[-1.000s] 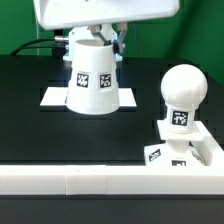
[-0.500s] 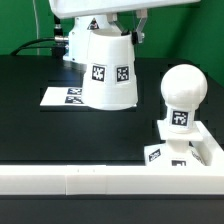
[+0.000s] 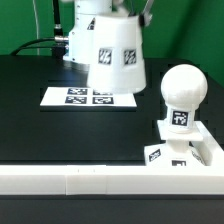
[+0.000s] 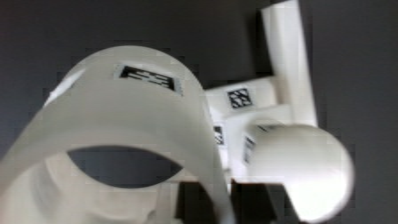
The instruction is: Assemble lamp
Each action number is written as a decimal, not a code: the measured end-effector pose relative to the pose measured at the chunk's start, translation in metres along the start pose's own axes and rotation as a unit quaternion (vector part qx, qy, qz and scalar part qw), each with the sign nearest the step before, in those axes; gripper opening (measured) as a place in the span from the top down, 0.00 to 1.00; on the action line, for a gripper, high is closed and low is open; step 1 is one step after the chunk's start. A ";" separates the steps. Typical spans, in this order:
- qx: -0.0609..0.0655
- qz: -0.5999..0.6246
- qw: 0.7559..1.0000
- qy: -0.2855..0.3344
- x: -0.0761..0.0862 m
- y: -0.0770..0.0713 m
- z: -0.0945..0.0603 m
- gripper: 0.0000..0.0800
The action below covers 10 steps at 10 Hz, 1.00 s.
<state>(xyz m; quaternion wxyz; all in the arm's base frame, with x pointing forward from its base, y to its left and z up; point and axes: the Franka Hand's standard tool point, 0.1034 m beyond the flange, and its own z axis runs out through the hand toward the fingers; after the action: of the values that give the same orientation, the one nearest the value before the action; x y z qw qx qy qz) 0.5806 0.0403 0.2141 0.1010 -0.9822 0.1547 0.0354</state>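
My gripper (image 4: 226, 205) is shut on the wall of the white tapered shade (image 4: 125, 130), one finger inside and one outside. In the exterior view the shade (image 3: 115, 55) hangs tilted in the air above the table, and the gripper (image 3: 108, 8) shows at the top edge, its outer fingertip visible at the shade's rim. The round bulb (image 3: 184, 88) stands upright in the blocky square base (image 3: 178, 148) at the exterior view's right, apart from the shade. In the wrist view the bulb (image 4: 294, 155) lies just beyond the shade, with the base's tag (image 4: 237, 97) behind it.
The marker board (image 3: 88, 97) lies flat on the black table, below and to the exterior view's left of the shade. A long white rail (image 3: 90, 181) runs along the front edge and meets the base's corner. Cables lie at the back left.
The shade has been lifted off the marker board and carried up and toward the exterior view's right, nearer the bulb. The marker board's tags are now uncovered. Bulb and base have not moved.
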 end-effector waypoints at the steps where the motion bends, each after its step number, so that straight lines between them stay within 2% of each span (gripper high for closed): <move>1: 0.003 0.004 1.000 -0.005 0.000 -0.016 -0.010 0.94; 3: 0.008 0.011 1.000 -0.005 0.004 -0.040 -0.028 0.94; 5: 0.012 0.011 1.000 -0.001 0.021 -0.064 -0.035 0.94; 7: 0.010 0.010 1.000 0.000 0.031 -0.068 -0.023 0.94; 10: 0.002 0.009 1.000 -0.011 0.033 -0.070 0.010 0.94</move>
<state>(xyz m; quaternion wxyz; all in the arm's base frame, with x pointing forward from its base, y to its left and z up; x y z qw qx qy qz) 0.6335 0.0980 0.2147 0.1043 -0.9801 0.1619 0.0470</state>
